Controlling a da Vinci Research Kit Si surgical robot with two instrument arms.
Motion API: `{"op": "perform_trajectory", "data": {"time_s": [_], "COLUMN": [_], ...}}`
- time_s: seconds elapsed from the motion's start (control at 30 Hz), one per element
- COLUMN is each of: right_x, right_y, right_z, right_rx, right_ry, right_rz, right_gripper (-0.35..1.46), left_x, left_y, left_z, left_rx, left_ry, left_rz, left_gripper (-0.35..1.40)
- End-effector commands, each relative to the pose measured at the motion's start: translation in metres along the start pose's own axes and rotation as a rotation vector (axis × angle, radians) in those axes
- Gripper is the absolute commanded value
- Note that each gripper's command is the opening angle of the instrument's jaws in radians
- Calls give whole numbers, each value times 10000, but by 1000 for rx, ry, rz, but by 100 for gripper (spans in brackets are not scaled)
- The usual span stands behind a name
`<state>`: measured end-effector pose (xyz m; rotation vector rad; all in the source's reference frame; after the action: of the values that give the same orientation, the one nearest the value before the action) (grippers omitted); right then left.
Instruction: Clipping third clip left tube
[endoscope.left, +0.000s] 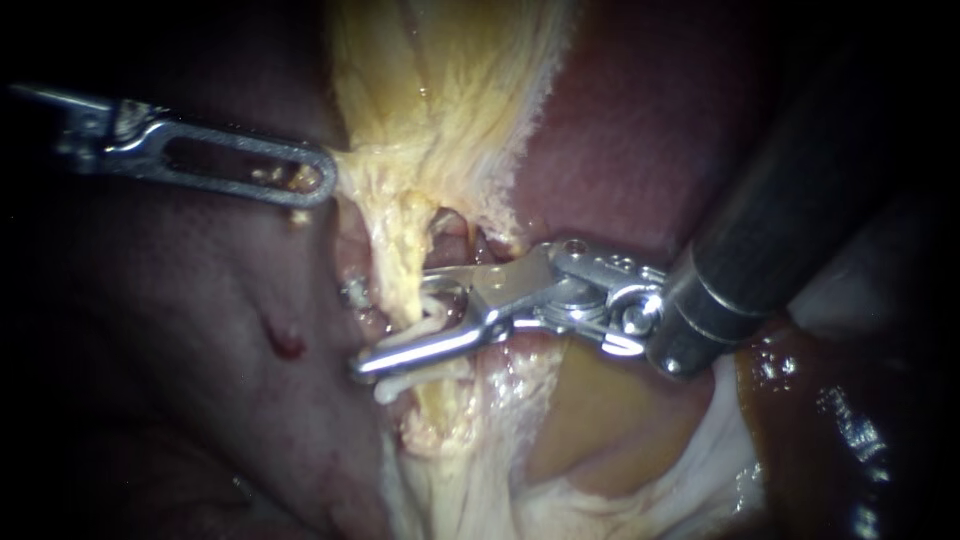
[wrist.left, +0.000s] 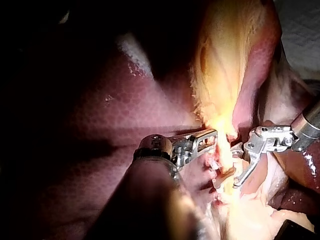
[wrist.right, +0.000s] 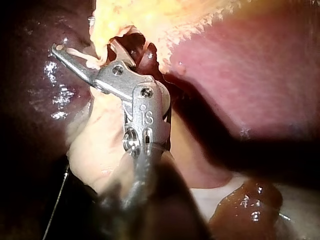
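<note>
Tube (endoscope.left: 405, 265) is sitting mid-frame, getting lined up for a clip

Right instrument (endoscope.left: 395, 320) is reaching over from the right with its jaws gaping, straddling the tube right by the white clips (endoscope.left: 432, 322), I'd guess hunting for a bare spot. Left instrument (endoscope.left: 318, 178), upper left, is biting down on the yellow tissue (endoscope.left: 440, 100) and holding it sideways, probably so the tube is stretched and exposed.

Right instrument (endoscope.left: 396, 318) gapes wide open; left instrument (endoscope.left: 322, 180) seems clamped on tissue (endoscope.left: 352, 170).
</note>
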<state>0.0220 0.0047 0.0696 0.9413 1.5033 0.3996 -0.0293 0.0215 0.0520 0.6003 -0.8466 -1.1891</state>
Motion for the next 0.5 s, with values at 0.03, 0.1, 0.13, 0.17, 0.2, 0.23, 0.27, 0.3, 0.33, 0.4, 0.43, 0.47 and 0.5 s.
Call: {"op": "perform_trajectory", "data": {"time_s": [0.03, 0.1, 0.13, 0.17, 0.2, 0.23, 0.27, 0.3, 0.33, 0.4, 0.43, 0.47, 0.5], "right_x": [-1, 0, 1, 1, 2, 2, 2, 4, 6, 11, 13, 14, 15], "right_y": [-1, -5, -6, -7, -9, -10, -11, -11, -10, -7, -6, -4, -3], "right_z": [2, 4, 5, 6, 8, 9, 10, 11, 14, 19, 21, 23, 24], "right_rx": [10, 32, 45, 53, 64, 69, 76, 82, 84, 88, 93, 96, 95], "right_ry": [5, 17, 21, 28, 36, 41, 46, 49, 53, 66, 80, 83, 87], "right_rz": [6, 16, 18, 23, 28, 31, 34, 35, 36, 38, 43, 43, 44], "right_gripper": [50, 50, 50, 50, 50, 50, 50, 50, 50, 50, 50, 50, 50], "left_x": [0, 0, -1, -1, -1, 0, 0, 0, -1, 0, 0, 0, 0], "left_y": [1, 1, 1, 1, 1, 1, 1, 1, 1, 1, 1, 1, 1], "left_z": [1, 1, 1, 2, 2, 2, 2, 2, 3, 2, 2, 1, 1], "left_rx": [0, 0, 0, 0, 0, 0, 0, 0, 0, 0, 0, 0, 0], "left_ry": [0, 0, 0, 0, 0, 0, -1, -1, -1, -1, -1, 0, 0], "left_rz": [0, 0, 0, 0, 0, 0, 0, 0, 0, 0, 0, 0, 1], "left_gripper": [-35, -35, -35, -35, -35, -35, -35, -35, -35, -35, -35, -35, -35]}}
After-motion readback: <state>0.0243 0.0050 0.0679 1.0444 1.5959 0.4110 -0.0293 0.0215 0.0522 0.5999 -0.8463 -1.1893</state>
